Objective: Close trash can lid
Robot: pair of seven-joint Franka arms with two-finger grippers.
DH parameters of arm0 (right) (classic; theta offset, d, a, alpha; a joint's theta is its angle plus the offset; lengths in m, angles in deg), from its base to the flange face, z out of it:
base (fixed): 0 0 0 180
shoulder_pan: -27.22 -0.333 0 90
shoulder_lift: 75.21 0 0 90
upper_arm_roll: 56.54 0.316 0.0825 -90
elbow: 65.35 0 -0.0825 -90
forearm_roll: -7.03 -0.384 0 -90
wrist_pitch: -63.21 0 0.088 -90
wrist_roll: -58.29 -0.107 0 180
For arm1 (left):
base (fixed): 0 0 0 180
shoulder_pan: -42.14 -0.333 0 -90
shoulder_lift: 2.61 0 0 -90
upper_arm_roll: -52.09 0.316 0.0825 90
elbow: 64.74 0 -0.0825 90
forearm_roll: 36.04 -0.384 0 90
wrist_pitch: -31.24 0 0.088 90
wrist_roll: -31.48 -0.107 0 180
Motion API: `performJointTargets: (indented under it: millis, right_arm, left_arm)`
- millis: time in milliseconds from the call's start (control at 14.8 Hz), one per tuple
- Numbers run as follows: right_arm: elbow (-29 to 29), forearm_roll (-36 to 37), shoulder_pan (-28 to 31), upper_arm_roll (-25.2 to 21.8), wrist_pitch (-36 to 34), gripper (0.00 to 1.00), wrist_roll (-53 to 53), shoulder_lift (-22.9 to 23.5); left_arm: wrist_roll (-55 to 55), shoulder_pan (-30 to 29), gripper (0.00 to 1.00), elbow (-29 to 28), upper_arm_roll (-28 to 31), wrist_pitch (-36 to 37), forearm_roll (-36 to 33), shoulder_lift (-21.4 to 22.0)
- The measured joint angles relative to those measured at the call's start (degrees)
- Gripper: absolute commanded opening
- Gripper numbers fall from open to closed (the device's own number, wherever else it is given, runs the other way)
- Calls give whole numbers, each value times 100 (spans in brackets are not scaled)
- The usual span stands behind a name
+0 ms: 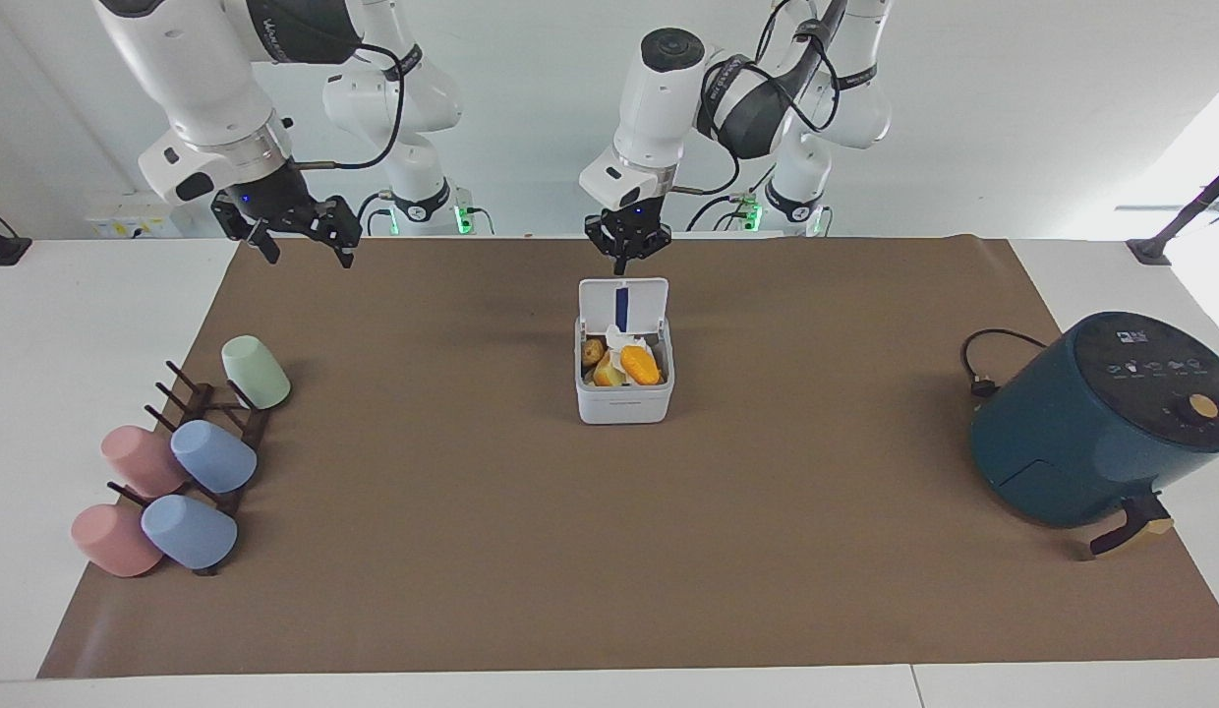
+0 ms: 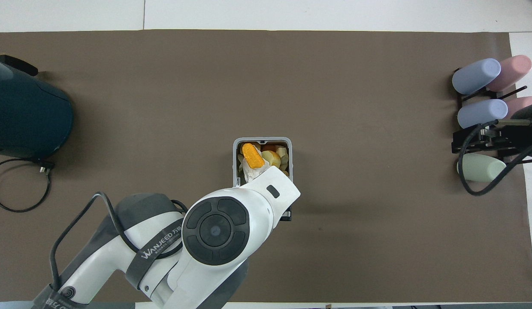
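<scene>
Item: small white cube-shaped plastic trash can (image 1: 624, 393), midway along the bench between its two short edges, somewhat toward the robots' long edge; full of scraps. Its square white hinged lid (image 1: 623, 305) stands upright on the side nearest the robots, dark blue strip showing. Left gripper (image 1: 626, 258) hangs just above the lid's top edge, not touching; its jaws are shut. Advice: lower onto the lid's outer face, push its top edge away from the robots and downward, following the hinge arc; watch the protruding crumpled paper. Right gripper (image 1: 293, 236) waits, jaws spread, near the corner by the cup rack (image 1: 211, 442).
</scene>
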Motion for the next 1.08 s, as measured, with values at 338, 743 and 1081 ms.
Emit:
performJointTargets:
  millis: [338, 743, 1081]
  right_arm:
    - [0, 0, 0, 0, 0, 100, 0, 0]
    - [0, 0, 0, 0, 0, 100, 0, 0]
    - [0, 0, 0, 0, 0, 100, 0, 0]
  left_arm:
    - [-85, -393, 0, 471, 16, -38, -16, -314]
    - [-85, -476, 0, 617, 35, -379, -58, -776]
    - [-136, -721, 0, 700, 46, -602, -62, -987]
